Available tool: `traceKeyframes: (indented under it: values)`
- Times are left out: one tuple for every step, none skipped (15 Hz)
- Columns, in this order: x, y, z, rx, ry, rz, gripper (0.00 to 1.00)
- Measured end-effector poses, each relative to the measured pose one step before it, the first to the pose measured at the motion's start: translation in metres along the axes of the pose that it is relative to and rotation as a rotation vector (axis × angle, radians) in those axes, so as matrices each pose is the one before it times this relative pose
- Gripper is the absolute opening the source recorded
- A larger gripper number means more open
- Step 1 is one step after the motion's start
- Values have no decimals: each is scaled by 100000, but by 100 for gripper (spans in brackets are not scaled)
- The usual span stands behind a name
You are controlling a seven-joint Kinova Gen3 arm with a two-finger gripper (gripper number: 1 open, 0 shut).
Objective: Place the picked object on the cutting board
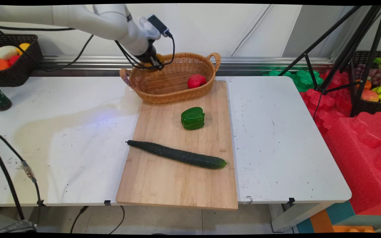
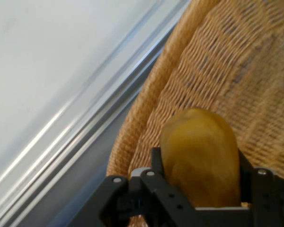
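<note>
The white table [image 1: 61, 132] is the biggest thing here, with a wooden board [image 1: 177, 185] lying on it. A wicker basket [image 1: 174, 84] sits at the board's far end, and a red fruit [image 1: 196, 81] lies inside it. A long cucumber [image 1: 177, 155] and a green pepper [image 1: 193, 118] rest on the board. Over the basket's back rim, the gripper [image 2: 201, 182] is closed around a yellow-brown thing [image 2: 201, 161], maybe a potato. It looks firm, smooth and light, and is held across its middle. A dark basket [image 1: 15, 62] of fruit stands at the far left.
</note>
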Motion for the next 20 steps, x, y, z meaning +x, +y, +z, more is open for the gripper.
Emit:
traceKeyframes:
  values:
    - [208,70,-1337,-532,2494,1059,0]
    - [162,113,-1329,-971,2354,1535,0]
    - [135,170,-1286,-1360,2189,1903,0]
    - [33,248,-1092,-1737,1711,2021,0]
    - [25,380,-1256,-2447,1802,2628,0]
    - [-3,461,-1214,-2682,1658,2728,0]
    - [-41,461,-998,-2422,1226,2327,0]
    - [-144,580,-1107,-2899,1033,2546,0]
    - [-256,617,-1028,-2904,689,2418,0]
    - [-245,628,-746,-2780,294,2003,0]
    - [-420,755,-808,-3193,17,2108,0]
    - [-469,897,-751,-3563,-182,2195,0]
    - [-282,554,-396,-2103,-182,1237,0]
    - [-387,737,-427,-2761,-378,1504,0]
    - [-385,721,-294,-2652,-542,1362,0]
    - [-410,663,-158,-2518,-686,1202,0]
    - [-322,594,30,-2377,-682,1070,0]
    - [-266,490,104,-1977,-610,856,0]
    - [-217,393,216,-1755,-637,744,0]
    - [-123,216,183,-1027,-380,437,0]
